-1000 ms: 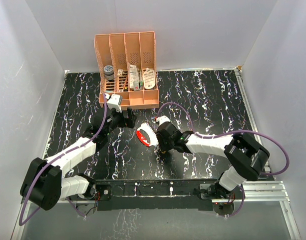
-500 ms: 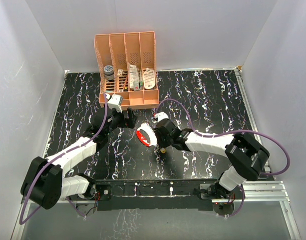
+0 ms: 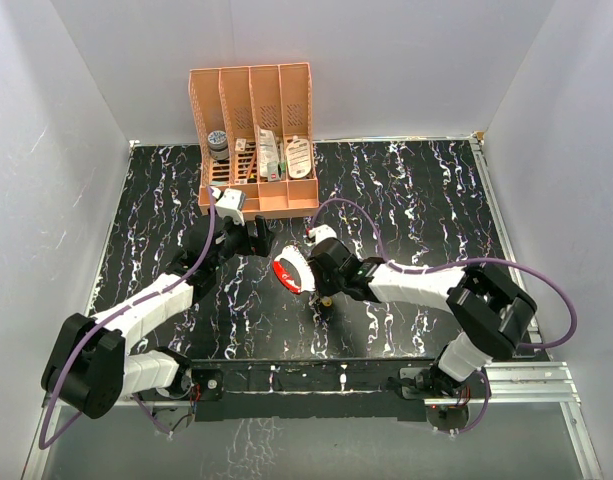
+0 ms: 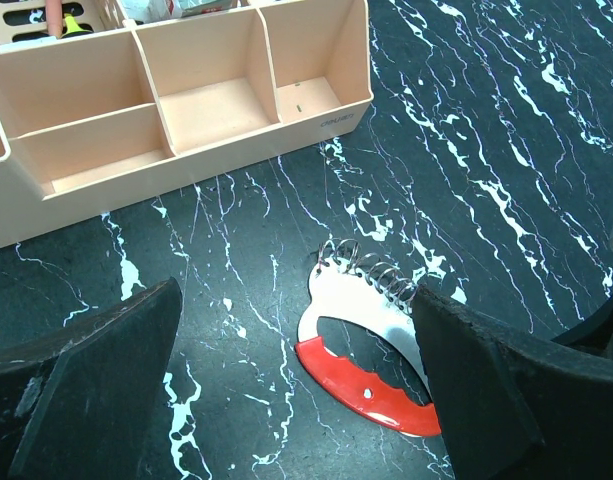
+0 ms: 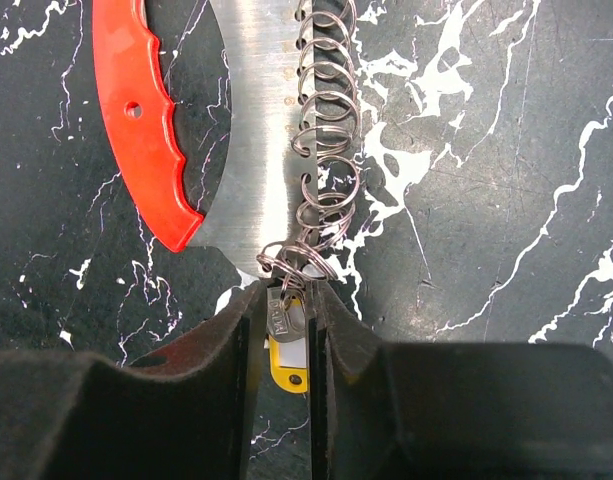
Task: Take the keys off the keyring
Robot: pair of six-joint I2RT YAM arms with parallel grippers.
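The keyring's red-and-white oval tag (image 3: 291,270) lies flat mid-table, with a row of thin wire rings (image 5: 321,150) along its white edge. From the nearest ring hangs a small silver key (image 5: 286,315) with a yellow label (image 5: 289,365) under it. My right gripper (image 5: 286,290) has its jaws narrowed onto the key, one pad against each side. In the top view it sits (image 3: 324,280) just right of the tag. My left gripper (image 4: 296,295) hovers wide open behind and to the left of the tag, holding nothing, and the tag (image 4: 366,375) shows between its fingers (image 4: 96,380).
An orange divided rack (image 3: 256,120) with small items stands at the back, just beyond the left gripper (image 3: 251,235); its front compartments (image 4: 186,100) are bare. White walls enclose the black marbled table (image 3: 416,200).
The right gripper's jaws have drawn together around the key, and its wrist has edged slightly left toward the tag. The left arm and the tag have stayed put.
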